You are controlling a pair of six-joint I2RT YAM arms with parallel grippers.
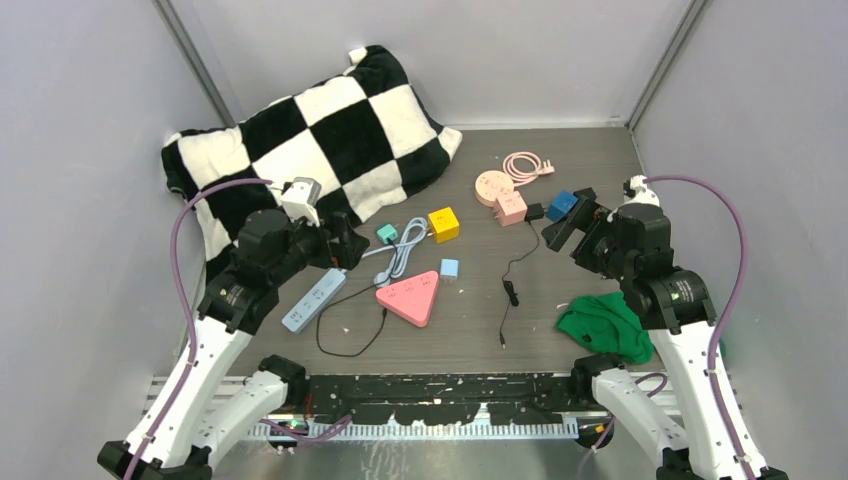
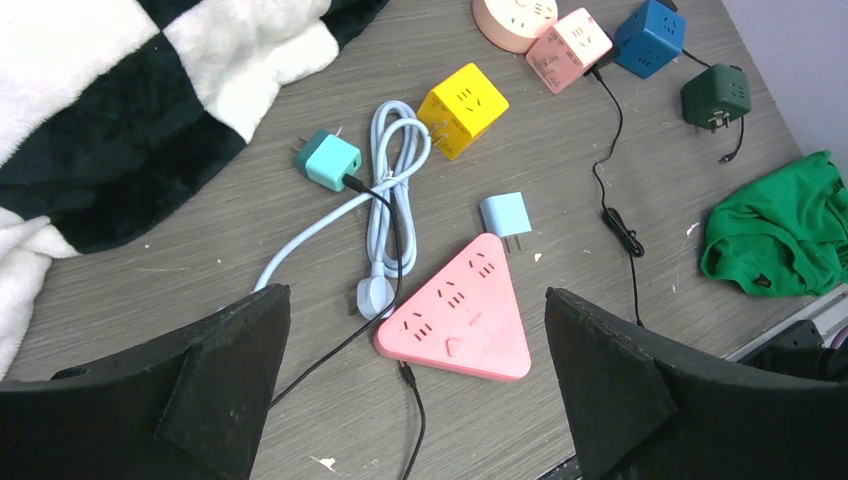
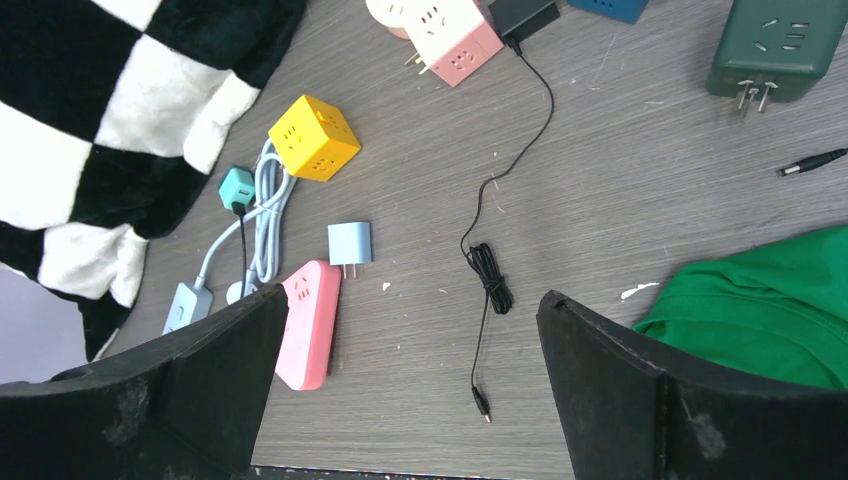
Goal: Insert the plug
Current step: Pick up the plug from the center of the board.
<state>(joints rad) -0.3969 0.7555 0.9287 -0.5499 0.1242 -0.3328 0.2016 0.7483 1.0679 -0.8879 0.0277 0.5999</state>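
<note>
From above, both arms reach in over the worktop [image 1: 580, 150]. The left gripper [image 1: 345, 246] hangs in front of the checkered pillow [image 1: 310, 150], and the right gripper [image 1: 558, 232] sits just beside the blue cube socket [image 1: 561, 205]. Both are released and hold nothing. The small light-blue plug [image 1: 449, 270] lies on the worktop between the two arms, just beside the upper right edge of the pink triangular power strip [image 1: 410, 297]. A yellow cube socket [image 1: 443, 224] is just behind it, and a long light-blue power strip [image 1: 313, 300] lies to the left. A green cloth [image 1: 605, 327] is bunched by the right arm.

In the left wrist view we see the left gripper [image 2: 415, 300] spread wide, its two dark fingers [image 2: 200, 400] at the bottom corners with nothing between them. The pink triangular power strip [image 2: 465, 315] lies in the gap, socket holes facing up. The small light-blue plug [image 2: 505, 213] rests just above its top corner, and we cannot tell whether they touch. A teal adapter [image 2: 330, 160] and a looped pale-blue cord [image 2: 385, 190] lie to the left, and a dark green adapter [image 2: 715, 95] sits far right.

In the right wrist view the right gripper [image 3: 410, 295] is equally wide and empty. The small light-blue plug [image 3: 349, 243] lies prongs down, next to the pink triangular power strip [image 3: 308, 325]. A thin black cable [image 3: 490, 270] trails down the middle of the worktop.
</note>
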